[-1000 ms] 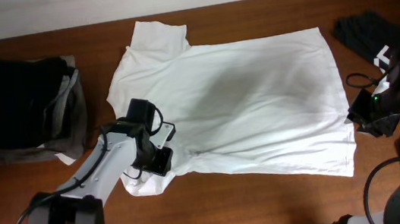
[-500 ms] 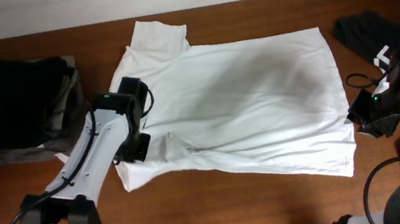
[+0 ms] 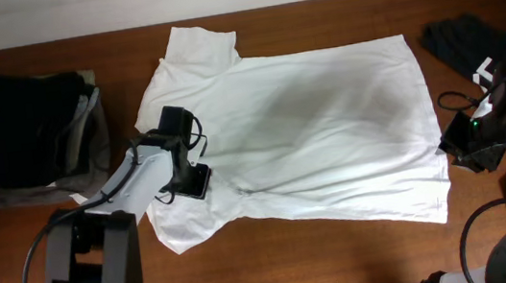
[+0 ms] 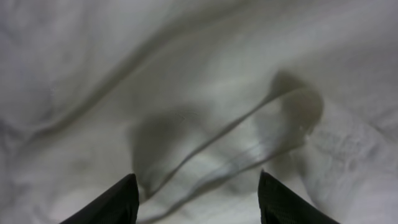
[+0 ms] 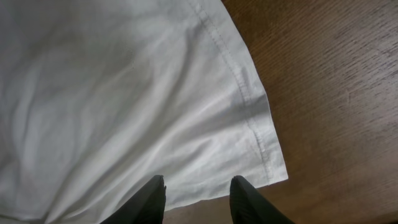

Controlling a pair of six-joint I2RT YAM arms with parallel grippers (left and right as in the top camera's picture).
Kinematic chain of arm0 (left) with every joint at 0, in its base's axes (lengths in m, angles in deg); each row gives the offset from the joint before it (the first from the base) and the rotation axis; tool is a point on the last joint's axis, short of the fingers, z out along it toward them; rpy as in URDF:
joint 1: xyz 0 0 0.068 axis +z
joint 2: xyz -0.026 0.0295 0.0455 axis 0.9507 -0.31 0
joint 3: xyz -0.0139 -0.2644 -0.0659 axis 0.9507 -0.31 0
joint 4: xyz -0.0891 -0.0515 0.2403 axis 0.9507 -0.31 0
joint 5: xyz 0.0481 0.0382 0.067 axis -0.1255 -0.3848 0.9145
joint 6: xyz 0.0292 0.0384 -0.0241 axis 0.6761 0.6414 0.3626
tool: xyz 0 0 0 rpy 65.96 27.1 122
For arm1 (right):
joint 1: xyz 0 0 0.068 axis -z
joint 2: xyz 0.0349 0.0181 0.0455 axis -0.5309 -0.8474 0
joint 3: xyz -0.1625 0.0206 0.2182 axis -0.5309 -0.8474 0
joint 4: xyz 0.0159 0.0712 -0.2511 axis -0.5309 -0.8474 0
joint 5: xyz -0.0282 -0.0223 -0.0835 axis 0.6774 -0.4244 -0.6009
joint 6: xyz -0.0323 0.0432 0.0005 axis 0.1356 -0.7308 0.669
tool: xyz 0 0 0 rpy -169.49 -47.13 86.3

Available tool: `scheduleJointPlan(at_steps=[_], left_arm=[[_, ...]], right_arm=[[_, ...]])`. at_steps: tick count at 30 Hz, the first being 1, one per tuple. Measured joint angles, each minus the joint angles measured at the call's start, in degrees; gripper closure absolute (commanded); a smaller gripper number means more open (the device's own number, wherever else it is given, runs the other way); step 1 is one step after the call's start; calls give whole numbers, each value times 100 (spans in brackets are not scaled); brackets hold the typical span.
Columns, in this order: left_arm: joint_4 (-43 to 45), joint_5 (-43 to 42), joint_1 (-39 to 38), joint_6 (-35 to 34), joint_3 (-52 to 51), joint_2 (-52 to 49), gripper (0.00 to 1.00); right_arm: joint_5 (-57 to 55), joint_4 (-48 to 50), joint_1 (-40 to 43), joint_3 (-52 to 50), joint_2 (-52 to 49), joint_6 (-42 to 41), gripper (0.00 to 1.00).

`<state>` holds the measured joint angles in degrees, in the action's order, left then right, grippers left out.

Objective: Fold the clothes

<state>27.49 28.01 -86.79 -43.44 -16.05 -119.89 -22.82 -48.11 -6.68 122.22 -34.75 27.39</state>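
Wood-brown table (image 3: pixel 346 265) fills the overhead view. One white T-shirt (image 3: pixel 328 123) lies spread flat across its middle, hem toward 3 o'clock, one sleeve poking to 11 and the other down at 7. That 7 o'clock sleeve is partly hidden under the left arm. The cloth is plain white with soft wrinkles and a greyish shadow over the centre.

At 9 o'clock there's one pile of folded dark garments (image 3: pixel 30 140), can't count the layers. At 2 o'clock is one black shirt (image 3: pixel 458 39) with a bit of white lettering, partly covered by the right arm.

Two grippers. The left gripper (image 3: pixel 192 180) is down on the shirt at 8 o'clock, fingers apart over a raised crease, and its wrist view is pretty blurry. The right gripper (image 3: pixel 475 155) is at the 4 o'clock hem corner, fingers apart; can't tell if it touches the cloth.
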Motion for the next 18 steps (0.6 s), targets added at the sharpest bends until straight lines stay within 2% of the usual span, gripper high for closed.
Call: scheduleJointPlan(at_steps=[1, 3, 4, 5, 8, 10, 13, 15, 16, 18], left_arm=[[31, -22, 0, 111, 0, -22, 53], [-4, -48, 0, 229, 0, -22, 64], [-122, -87, 0, 264, 0, -22, 77], [-264, -109, 0, 308, 0, -22, 84], [-501, -133, 0, 345, 0, -22, 89], [-527, -146, 0, 348, 7, -22, 96], [-1084, -144, 0, 350, 387, -26, 96], [-1582, -59, 0, 348, 863, -33, 89], [-1919, 11, 0, 350, 1145, -33, 97], [-1930, 42, 0, 345, 1276, -33, 100]], right_arm=[[0, -2, 0, 0, 0, 2, 61], [-2, 0, 0, 0, 0, 2, 62], [0, -2, 0, 0, 0, 0, 62], [0, 0, 0, 0, 0, 2, 62], [0, 0, 0, 0, 0, 4, 61], [0, -2, 0, 0, 0, 4, 61], [-2, -9, 0, 0, 0, 0, 59], [-48, 2, 4, 0, 0, -4, 59], [-68, 15, 4, -2, 0, 2, 59], [-92, 13, 4, -2, -2, 0, 56]])
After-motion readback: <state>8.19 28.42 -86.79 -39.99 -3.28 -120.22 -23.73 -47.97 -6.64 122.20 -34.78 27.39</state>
